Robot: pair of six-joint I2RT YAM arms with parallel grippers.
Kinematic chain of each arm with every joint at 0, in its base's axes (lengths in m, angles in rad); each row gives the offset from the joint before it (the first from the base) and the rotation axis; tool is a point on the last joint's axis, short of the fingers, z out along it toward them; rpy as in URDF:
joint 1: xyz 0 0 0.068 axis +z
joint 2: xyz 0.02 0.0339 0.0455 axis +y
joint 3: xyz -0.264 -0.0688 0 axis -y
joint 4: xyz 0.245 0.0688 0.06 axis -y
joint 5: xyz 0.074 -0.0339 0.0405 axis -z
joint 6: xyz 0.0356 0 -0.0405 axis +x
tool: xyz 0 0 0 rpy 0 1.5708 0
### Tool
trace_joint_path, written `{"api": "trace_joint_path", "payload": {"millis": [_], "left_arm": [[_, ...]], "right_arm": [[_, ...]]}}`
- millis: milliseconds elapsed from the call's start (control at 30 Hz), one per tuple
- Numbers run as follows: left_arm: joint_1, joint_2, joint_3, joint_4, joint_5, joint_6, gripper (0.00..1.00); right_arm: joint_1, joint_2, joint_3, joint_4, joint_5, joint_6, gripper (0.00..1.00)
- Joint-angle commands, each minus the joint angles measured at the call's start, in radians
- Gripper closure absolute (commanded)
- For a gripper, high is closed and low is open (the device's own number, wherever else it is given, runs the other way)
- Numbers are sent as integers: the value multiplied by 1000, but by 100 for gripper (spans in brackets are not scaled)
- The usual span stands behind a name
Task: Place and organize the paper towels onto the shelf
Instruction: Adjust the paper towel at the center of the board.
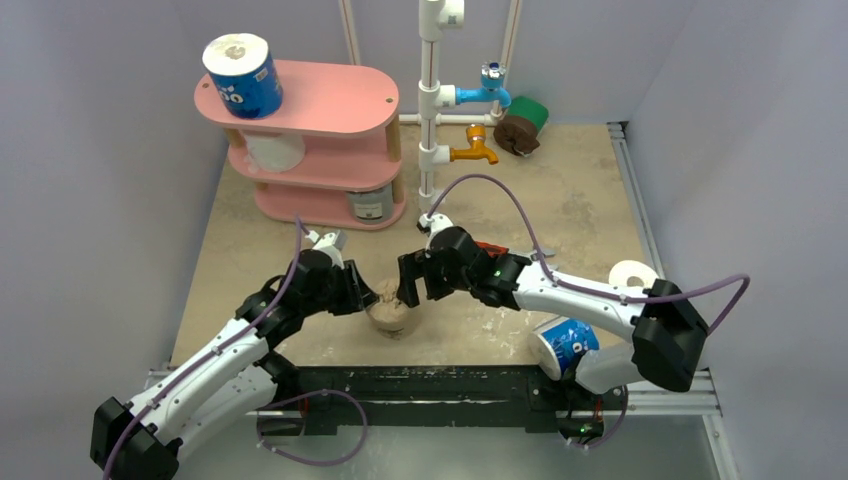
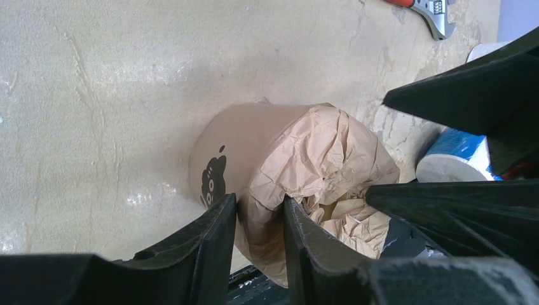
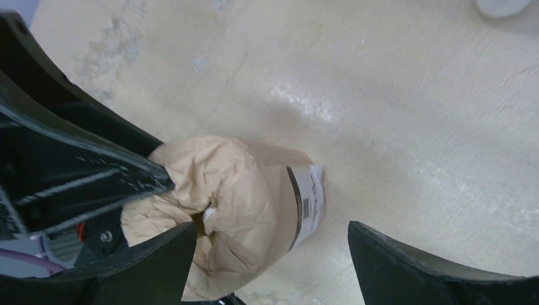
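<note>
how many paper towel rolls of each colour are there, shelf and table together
blue printed rolls: 2
bare white rolls: 2
grey roll: 1
tan roll: 1
dark brown roll: 1
green roll: 1
total: 8

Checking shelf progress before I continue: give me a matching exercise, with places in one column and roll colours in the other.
Places:
1 top tier
2 middle tier
3 bottom tier
4 left gripper

Rolls:
a grey roll
b brown roll
c blue printed roll
d bare white roll

Pairs: 1-c, 2-d, 3-a, 4-b.
</note>
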Motion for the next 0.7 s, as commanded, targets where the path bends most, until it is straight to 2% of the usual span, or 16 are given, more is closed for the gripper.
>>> {"api": "trace_joint_path", "payload": {"millis": [0, 400, 667], "left_arm": [[2, -2, -25, -16, -30, 11, 69], [1, 2, -30, 3, -22, 8, 69], [1, -3, -32, 0, -26, 11, 69]], "right_arm": [[2, -32, 102, -13, 50, -14, 10], [2, 138, 166, 28, -12, -30, 10], [1, 125, 89, 40, -15, -35, 11]]}}
